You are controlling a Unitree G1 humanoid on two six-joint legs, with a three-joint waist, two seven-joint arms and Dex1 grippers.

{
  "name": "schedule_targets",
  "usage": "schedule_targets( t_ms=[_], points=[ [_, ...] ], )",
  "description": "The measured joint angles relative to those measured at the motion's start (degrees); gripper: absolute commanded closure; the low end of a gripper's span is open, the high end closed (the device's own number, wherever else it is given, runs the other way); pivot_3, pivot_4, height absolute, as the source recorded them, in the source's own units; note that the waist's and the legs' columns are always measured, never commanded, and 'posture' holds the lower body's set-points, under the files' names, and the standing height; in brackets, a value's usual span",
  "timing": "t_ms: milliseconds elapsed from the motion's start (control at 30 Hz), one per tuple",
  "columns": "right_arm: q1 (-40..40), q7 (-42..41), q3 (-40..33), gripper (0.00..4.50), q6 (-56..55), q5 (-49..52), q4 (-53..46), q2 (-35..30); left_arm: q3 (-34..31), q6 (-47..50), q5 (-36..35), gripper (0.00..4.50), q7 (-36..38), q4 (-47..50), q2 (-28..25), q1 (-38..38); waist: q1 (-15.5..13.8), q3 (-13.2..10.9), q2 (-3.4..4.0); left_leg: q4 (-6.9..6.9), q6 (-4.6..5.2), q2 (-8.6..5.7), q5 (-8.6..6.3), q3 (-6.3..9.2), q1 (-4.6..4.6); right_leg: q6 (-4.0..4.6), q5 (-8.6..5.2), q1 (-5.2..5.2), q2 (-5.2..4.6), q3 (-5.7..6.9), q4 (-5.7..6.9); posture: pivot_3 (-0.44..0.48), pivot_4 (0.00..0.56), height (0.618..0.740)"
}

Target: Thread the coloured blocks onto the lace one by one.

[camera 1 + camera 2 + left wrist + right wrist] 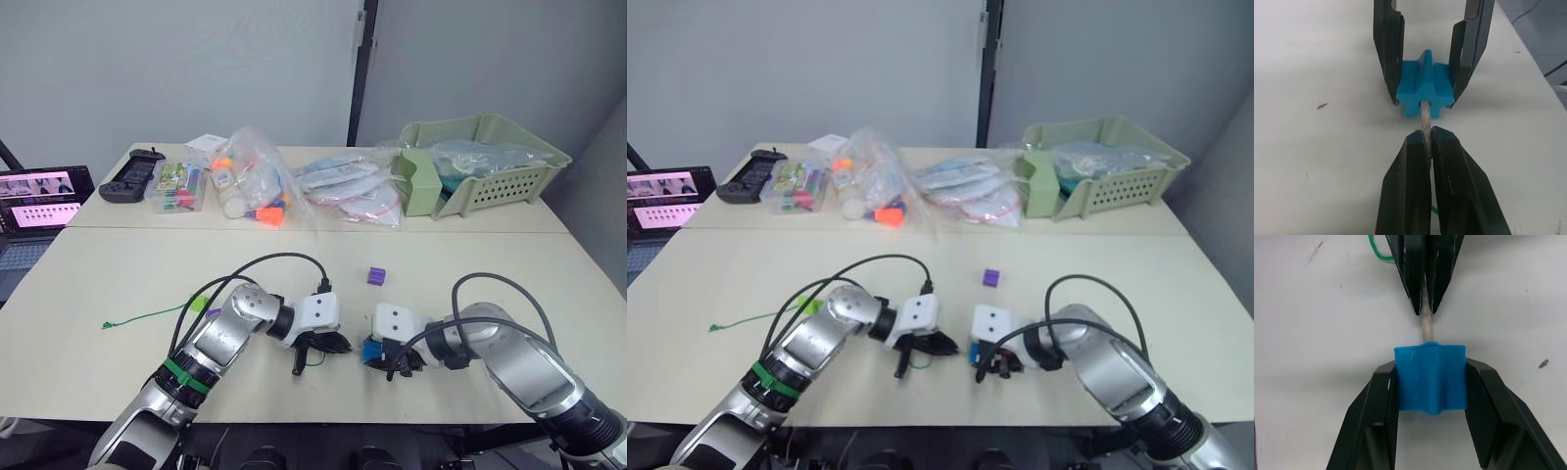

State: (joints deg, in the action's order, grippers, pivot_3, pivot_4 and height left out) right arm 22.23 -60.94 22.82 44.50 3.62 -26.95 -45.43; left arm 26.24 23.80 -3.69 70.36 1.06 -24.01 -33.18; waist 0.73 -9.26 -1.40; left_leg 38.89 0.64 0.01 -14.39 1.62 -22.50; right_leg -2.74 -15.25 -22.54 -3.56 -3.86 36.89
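At the lower middle of the frame my left gripper pinches the lace tip entering the blue block clamped in my right gripper; I fear slight misalignment bends the tip out.

Lighting is even, bright and diffuse from overhead, with only soft, short shadows on the worktop. Wrist views are slightly soft, with a pale sheen across the surface. Head views bow mildly at the edges.

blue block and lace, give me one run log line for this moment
left claw: shut on pale stiff lace tip | right claw: shut on blue plastic block | tip entering block hole | purple plastic cube: loose on table
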Motion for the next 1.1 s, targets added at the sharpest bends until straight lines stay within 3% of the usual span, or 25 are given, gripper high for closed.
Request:
schedule_targets(
  t_ms=[500,800,1100],
  points=[
    [-0.01,0.23,-0.16,3.14,1.82,-0.09,0.04,-0.11,1.47,0.14,0.28,4.47,-4.53,-1.73,4.16,0.62,-0.41,0.0,0.0,0.08,0.0,-0.02,0.01,0.0,0.0,0.0,0.0,0.07,-0.02,-0.01,-0.03,0.0,0.15,0.74],
    [0.0,0.95,-0.08,3.14,1.93,-0.02,-0.02,0.96,-2.27,-2.29,-4.37,1.53,-2.96,-1.27,4.89,-0.6,0.09,0.0,0.0,0.04,-0.01,0.03,0.0,-0.01,0.09,0.0,0.0,0.1,0.01,-0.01,0.0,0.0,0.15,0.74],
    [-0.12,1.26,0.03,3.14,1.86,0.0,-0.14,0.91,-4.81,-4.8,-5.22,1.53,-0.56,-0.9,-4.08,3.26,0.27,0.0,0.0,-0.05,0.0,0.05,0.0,-0.01,0.17,0.04,0.0,0.1,0.02,-0.02,0.08,0.0,0.15,0.74]
  ],
)
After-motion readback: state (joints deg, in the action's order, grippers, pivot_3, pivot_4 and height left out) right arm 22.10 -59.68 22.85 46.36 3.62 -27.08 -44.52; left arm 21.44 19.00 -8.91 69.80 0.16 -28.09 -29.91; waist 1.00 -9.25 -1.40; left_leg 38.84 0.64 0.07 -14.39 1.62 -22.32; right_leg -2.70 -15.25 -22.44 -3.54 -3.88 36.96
